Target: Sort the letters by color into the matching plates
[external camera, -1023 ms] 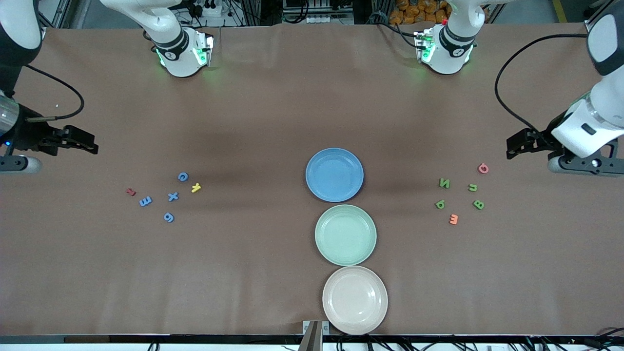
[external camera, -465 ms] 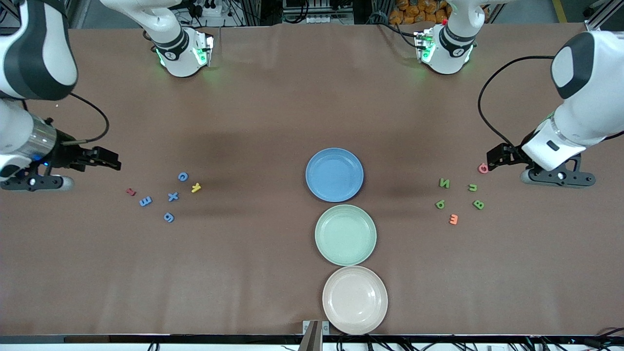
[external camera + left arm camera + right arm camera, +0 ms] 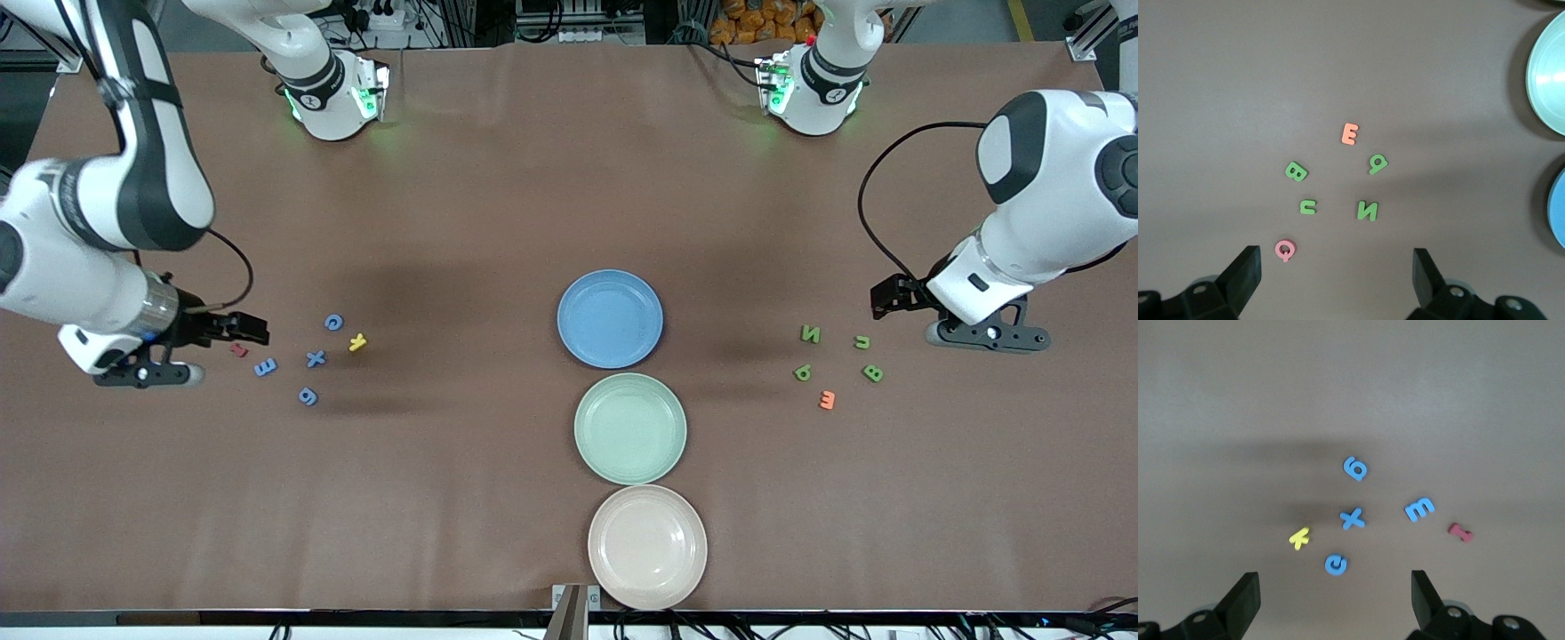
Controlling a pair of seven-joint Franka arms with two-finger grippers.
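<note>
Foam letters, blue point(image 3: 316, 359) near right arm's end, green point(image 3: 810, 334) near left arm's: light, soft, flat; pinch by edges. Left gripper point(image 3: 889, 296), right gripper point(image 3: 242, 331) over clusters, both wide apart, empty. Blue plate point(image 3: 610, 318), mint plate point(image 3: 630, 428) mid-table.

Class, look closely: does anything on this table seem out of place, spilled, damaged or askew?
Nothing is spilled or damaged. The letters lie at odd angles in two loose clusters, blue ones with a red and a yellow piece, green ones with an orange and a pink; all three plates hold nothing.
</note>
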